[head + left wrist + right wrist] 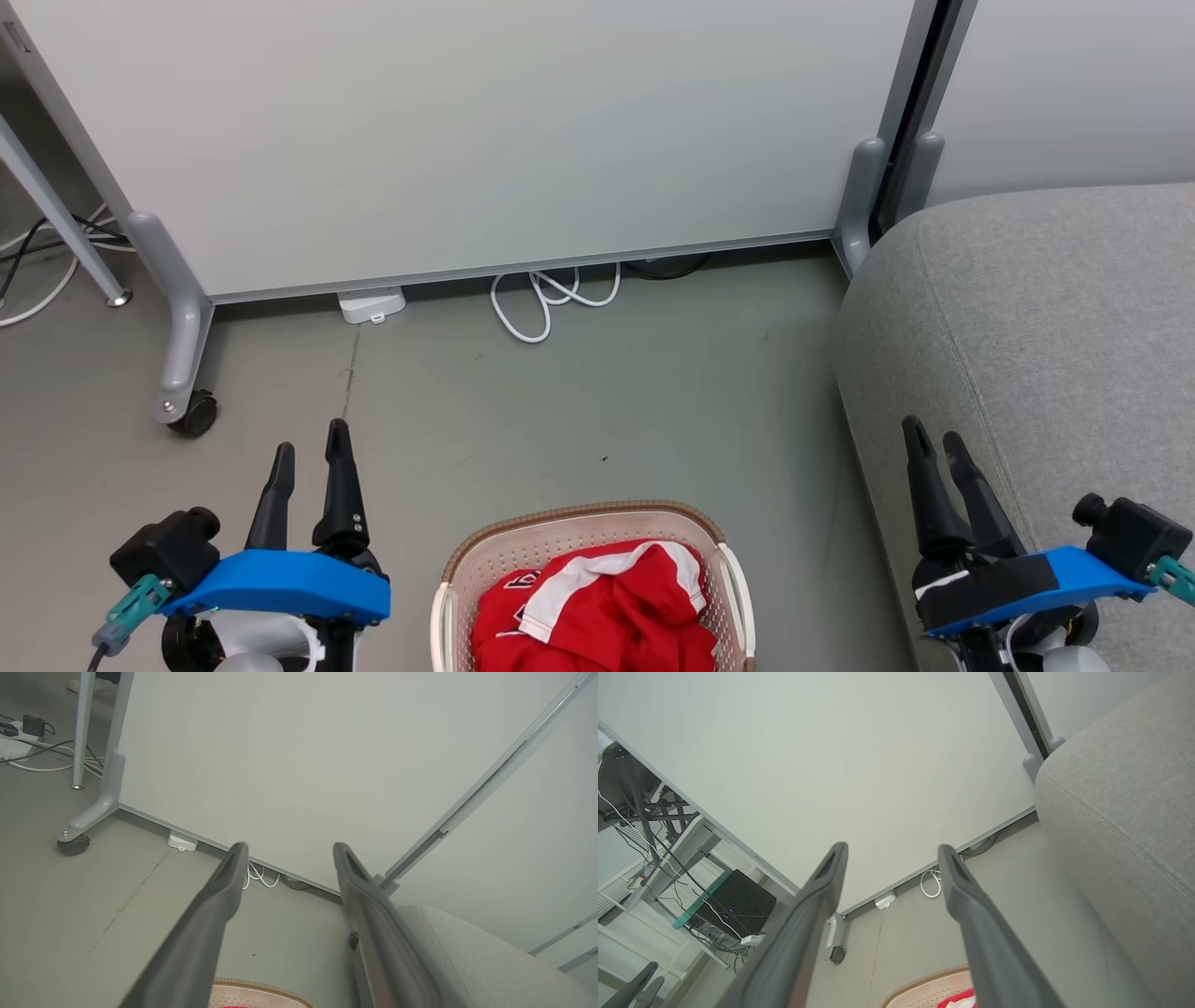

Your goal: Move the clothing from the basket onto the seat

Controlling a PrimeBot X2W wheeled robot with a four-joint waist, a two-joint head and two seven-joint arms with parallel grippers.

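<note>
Head view is showing me the red jersey (597,607) lying crumpled inside the laundry basket (560,525), which is sitting on the grey floor (607,401) at the bottom centre, between my two arms. White trim on the jersey is facing up, and part of a black-and-white number is showing near its left side. The light-grey sofa cushion (1046,327) is standing off to the basket's right, apart from it, with a strip of floor running between them. My left gripper (311,439) is hovering at the lower left, well clear of the basket, its fingers pointing up the view, parted with a clear gap and holding nothing. My right gripper (933,431) is hanging at the lower right, overlapping the cushion's front edge; I cannot tell whether it is touching the fabric. Its fingers are also spread and gripping nothing, which the right wrist view is confirming. Both wrist views are catching the basket's brown woven rim at the bottom edge. Behind everything, a white partition panel (467,140) is standing on castered feet, with a white cable (551,299) looping under it.
</note>
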